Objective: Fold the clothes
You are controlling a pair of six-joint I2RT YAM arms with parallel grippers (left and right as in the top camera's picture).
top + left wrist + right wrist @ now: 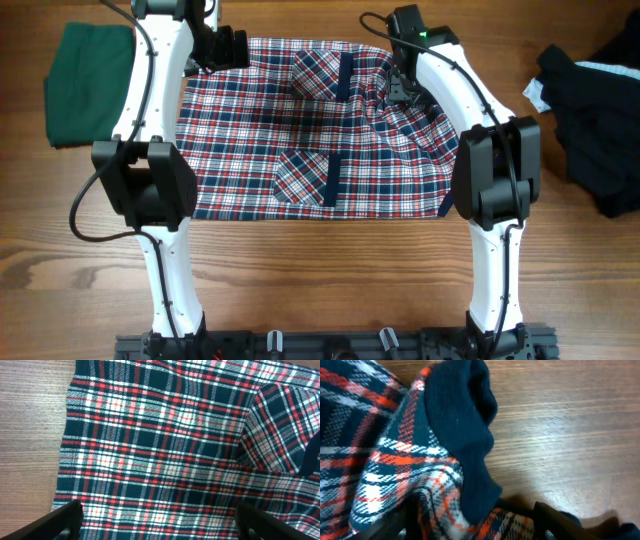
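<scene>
The clothes' red-white-navy plaid dress (pixel 300 130) lies spread flat between my two arms, with two pockets (pixel 318 72) facing up. My left gripper (pixel 235 47) hovers open over the dress's far left corner; its fingers (pixel 65 520) stand wide apart above flat plaid (pixel 165 445). At the far right corner, where the cloth is bunched, is my right gripper (pixel 400 85). In the right wrist view its jaws (pixel 475 522) stand apart, with a raised fold of plaid and navy trim (pixel 460 415) between them.
A folded dark-green garment (pixel 88 80) lies at the far left beside the left arm. A black garment (pixel 595 110) is heaped at the right edge. Bare wooden table (pixel 320 280) runs along the front.
</scene>
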